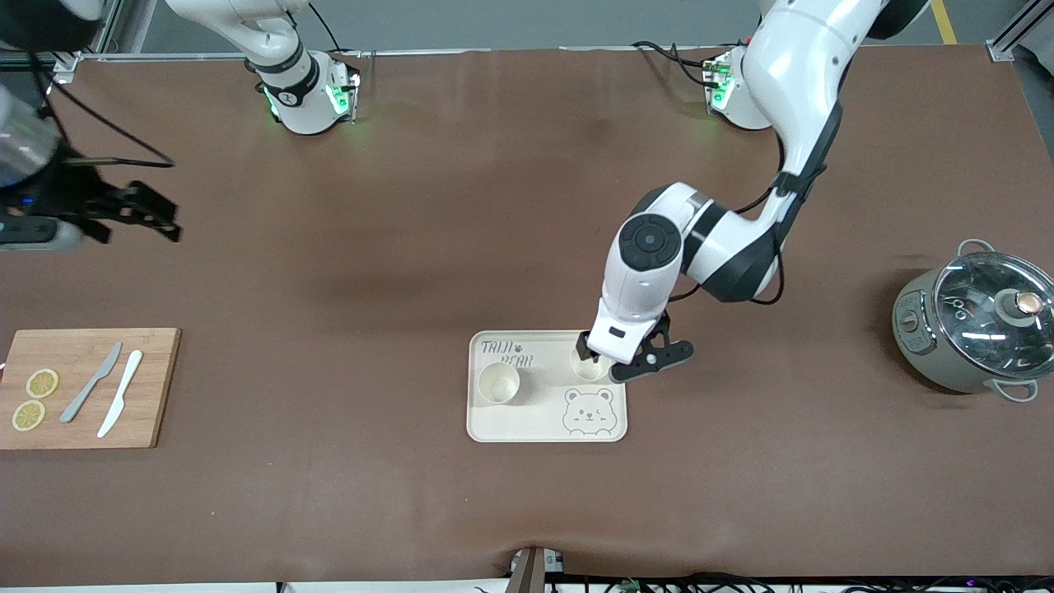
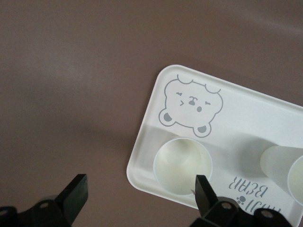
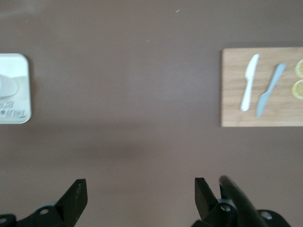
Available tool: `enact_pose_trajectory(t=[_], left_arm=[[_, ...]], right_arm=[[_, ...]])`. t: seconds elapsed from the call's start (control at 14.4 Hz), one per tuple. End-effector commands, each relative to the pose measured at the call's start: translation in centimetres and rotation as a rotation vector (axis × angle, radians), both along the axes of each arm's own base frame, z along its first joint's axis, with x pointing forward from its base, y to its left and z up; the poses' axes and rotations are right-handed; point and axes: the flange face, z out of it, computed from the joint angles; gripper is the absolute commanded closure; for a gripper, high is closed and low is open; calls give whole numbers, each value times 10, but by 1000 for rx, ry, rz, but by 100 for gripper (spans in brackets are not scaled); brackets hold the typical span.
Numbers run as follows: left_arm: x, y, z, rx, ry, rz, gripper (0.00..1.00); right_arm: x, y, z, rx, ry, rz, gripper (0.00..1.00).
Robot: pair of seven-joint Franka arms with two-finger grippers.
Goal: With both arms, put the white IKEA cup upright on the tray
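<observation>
The right gripper (image 1: 156, 218) hangs over bare table (image 1: 329, 272) at about ten o'clock, its fingers spread wide and empty; this arm is moving. From there it threatens little, unless it swings toward the centre while the other arm is low.

At eight o'clock lies the board (image 1: 152, 387), carrying two knives (image 1: 107, 391) and lemon slices (image 1: 34, 399). All of that sits well apart from the work and is at no real risk.

The tray (image 1: 543, 428) lies just below the table's middle, toward six o'clock. A second cup (image 1: 498, 383) stands upright at the tray's nine o'clock side. The cup (image 2: 182, 165) stands upright at the tray's one o'clock, mouth up, above the bear drawing.

The left gripper (image 2: 140, 185) is over that cup, its fingers (image 2: 202, 189) fully apart and gripping nothing. The cup sits off-centre to them; I cannot tell whether it touches either one. The placing looks done, so any danger lies in the retreat. If a finger does touch, a slanted or sideways lift could let it catch the rim and tip the light cup or drag it off the tray's edge. As for the second cup, only a low sweep toward nine o'clock can knock it over. A straight rise seems safest.

The pot (image 1: 976, 325) at three o'clock matters only if the arm's elbow swings wide.
</observation>
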Motion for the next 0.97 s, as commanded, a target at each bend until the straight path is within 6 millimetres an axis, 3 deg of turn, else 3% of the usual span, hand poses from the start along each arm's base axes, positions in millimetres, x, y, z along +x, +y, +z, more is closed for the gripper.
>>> enact_pose_trajectory(t=[0.0, 0.14, 0.28, 0.56, 0.63, 0.9], left_arm=[[3, 36, 42, 21, 13, 61, 0], [20, 75, 61, 22, 4, 41, 0], [36, 127, 78, -7, 30, 16, 0], [58, 231, 103, -37, 57, -67, 0], [61, 247, 104, -38, 57, -90, 0], [65, 306, 106, -23, 81, -158, 0]], right_arm=[[-1, -24, 8, -4, -49, 13, 0], [-2, -31, 8, -7, -40, 3, 0], [-1, -27, 19, -10, -56, 12, 0], [1, -16, 17, -8, -42, 23, 0], [2, -16, 25, -7, -59, 23, 0], [5, -24, 24, -11, -52, 20, 0]])
